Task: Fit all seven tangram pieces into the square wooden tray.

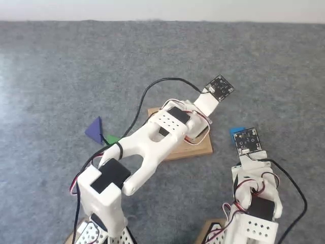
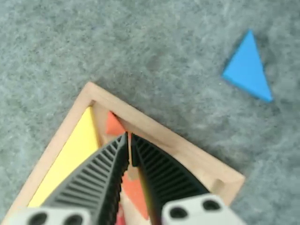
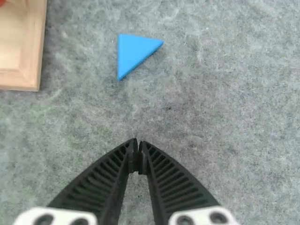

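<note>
Left gripper (image 2: 129, 137) — jaws closed — over orange triangle (image 2: 112, 124) in wooden tray (image 2: 187, 150); right gripper (image 3: 137, 143) closed, empty. Pushing may wedge the triangle against the rim.

We run 2 arms side by side. Our left arm (image 1: 147, 147) stretches far forward from its base and angles toward the other arm. Its wrist is bent so the left tool (image 2: 129, 138) points down, with its 2 ribbed jaws pressed together at the tips. Our right arm (image 1: 256, 198) sits folded close to its base. The right tool (image 3: 138, 143) also points down, jaws closed tip to tip.
</note>
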Action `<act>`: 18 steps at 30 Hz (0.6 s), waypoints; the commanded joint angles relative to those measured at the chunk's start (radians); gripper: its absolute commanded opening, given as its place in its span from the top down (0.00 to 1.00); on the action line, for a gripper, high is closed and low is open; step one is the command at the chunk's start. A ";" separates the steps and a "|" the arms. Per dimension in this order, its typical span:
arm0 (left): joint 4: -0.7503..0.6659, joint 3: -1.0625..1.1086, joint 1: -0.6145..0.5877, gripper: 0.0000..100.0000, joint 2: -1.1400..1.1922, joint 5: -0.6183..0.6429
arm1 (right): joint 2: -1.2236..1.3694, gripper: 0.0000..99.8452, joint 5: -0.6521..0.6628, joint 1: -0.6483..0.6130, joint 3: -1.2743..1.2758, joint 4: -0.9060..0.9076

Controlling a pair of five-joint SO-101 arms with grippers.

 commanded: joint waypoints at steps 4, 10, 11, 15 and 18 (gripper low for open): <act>0.003 -0.025 0.005 0.99 -0.009 0.003 | -0.008 0.99 0.014 -0.010 0.018 0.004; 0.006 0.039 0.003 0.99 -0.017 0.003 | -0.008 0.99 0.014 -0.010 0.018 0.004; 0.008 0.045 -0.005 0.99 -0.020 0.003 | -0.008 0.99 0.014 -0.010 0.018 0.004; 0.043 0.042 -0.068 0.99 -0.020 0.002 | -0.008 0.99 0.014 -0.010 0.018 0.004; 0.051 0.047 -0.121 0.99 -0.020 -0.032 | -0.008 0.99 0.014 -0.010 0.018 0.004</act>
